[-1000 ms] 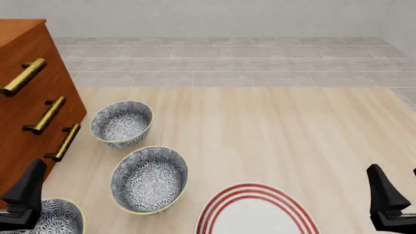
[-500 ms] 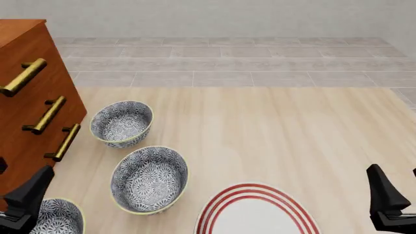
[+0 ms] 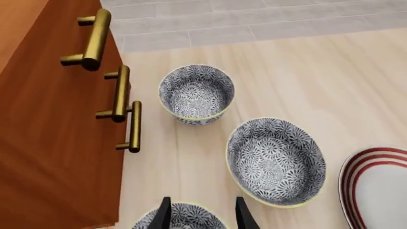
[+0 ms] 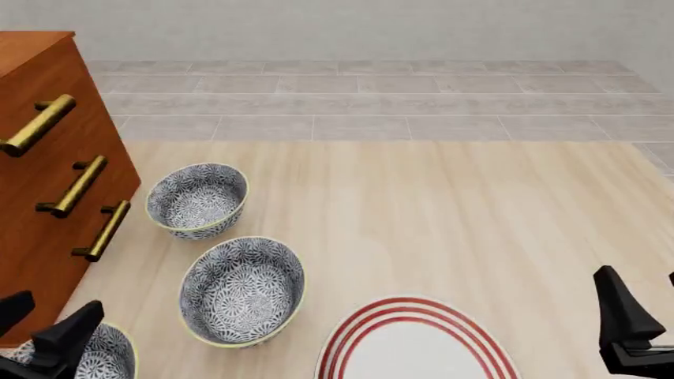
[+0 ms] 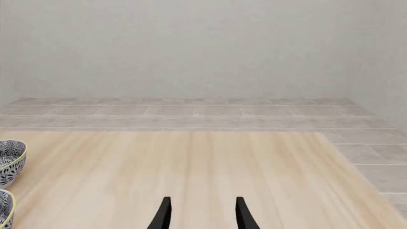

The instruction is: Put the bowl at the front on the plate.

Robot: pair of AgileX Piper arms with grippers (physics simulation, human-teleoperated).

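The bowl (image 4: 100, 354) sits at the table's (image 4: 443, 205) near left corner, under the left gripper (image 3: 202, 215), fingers apart. The plate (image 4: 416, 343) lies at the near edge. Pale wood, grey tiles beyond. The right gripper (image 5: 202, 214) gapes; only the left wrist view shows three drawer handles (image 3: 121, 94)

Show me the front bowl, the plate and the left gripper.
front bowl (image 4: 106, 354), front view, patterned inside near its right rim
plate (image 4: 416, 347), front view, bare white centre
left gripper (image 3: 201, 214), left wrist view, midway between the open fingertips

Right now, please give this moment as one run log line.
left gripper: open, over front bowl | right gripper: open, idle | plate: bare
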